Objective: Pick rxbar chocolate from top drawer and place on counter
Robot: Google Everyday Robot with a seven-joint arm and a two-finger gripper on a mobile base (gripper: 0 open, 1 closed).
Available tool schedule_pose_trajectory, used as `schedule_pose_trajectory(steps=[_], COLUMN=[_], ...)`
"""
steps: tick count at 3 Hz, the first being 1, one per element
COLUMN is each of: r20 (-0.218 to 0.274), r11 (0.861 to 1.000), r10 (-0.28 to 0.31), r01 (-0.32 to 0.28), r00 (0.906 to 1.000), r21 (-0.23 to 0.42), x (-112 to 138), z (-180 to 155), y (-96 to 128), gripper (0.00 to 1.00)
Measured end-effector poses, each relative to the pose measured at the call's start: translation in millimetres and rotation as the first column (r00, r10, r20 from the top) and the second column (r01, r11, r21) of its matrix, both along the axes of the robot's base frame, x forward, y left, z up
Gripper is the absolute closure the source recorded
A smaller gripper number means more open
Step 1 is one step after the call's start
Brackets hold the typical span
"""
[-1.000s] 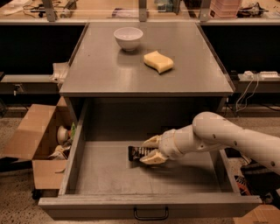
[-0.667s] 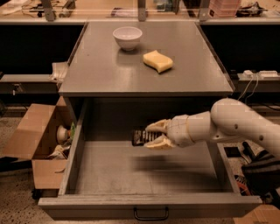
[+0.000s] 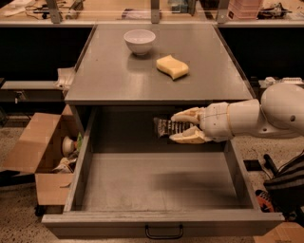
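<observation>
My gripper (image 3: 178, 127) is shut on the rxbar chocolate (image 3: 166, 127), a dark bar with pale lettering. It holds the bar in the air above the back of the open top drawer (image 3: 156, 185), just below the front edge of the counter (image 3: 114, 71). The bar sticks out to the left of the cream fingers (image 3: 187, 115). The white arm reaches in from the right. The drawer's floor is bare, and its black handle (image 3: 164, 232) shows on the front panel.
A white bowl (image 3: 139, 41) and a yellow sponge (image 3: 172, 66) sit on the counter's far half. An open cardboard box (image 3: 40, 152) with odds and ends stands on the floor to the left. A cluttered workbench (image 3: 152, 9) runs behind. Cables and dark gear lie at right.
The gripper has lifted the bar from the drawer floor, up and toward the back, to just under the counter's front edge.
</observation>
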State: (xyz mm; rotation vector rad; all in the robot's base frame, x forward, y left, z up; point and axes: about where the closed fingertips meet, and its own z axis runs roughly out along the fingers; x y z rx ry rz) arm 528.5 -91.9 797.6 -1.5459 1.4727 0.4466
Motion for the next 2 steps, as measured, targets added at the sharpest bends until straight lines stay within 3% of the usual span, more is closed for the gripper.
schedule_pose_trajectory(steps=[1, 2], r20=[0.000, 0.023], r11=[1.000, 0.998], r10=[0.000, -0.049], r01=[0.000, 0.049], r00=[1.0000, 0.9985], r21=[0.000, 0.026], x=[0.0, 18.2], z=[0.0, 21.2], y=[0.0, -9.2], gripper=[1.00, 1.00])
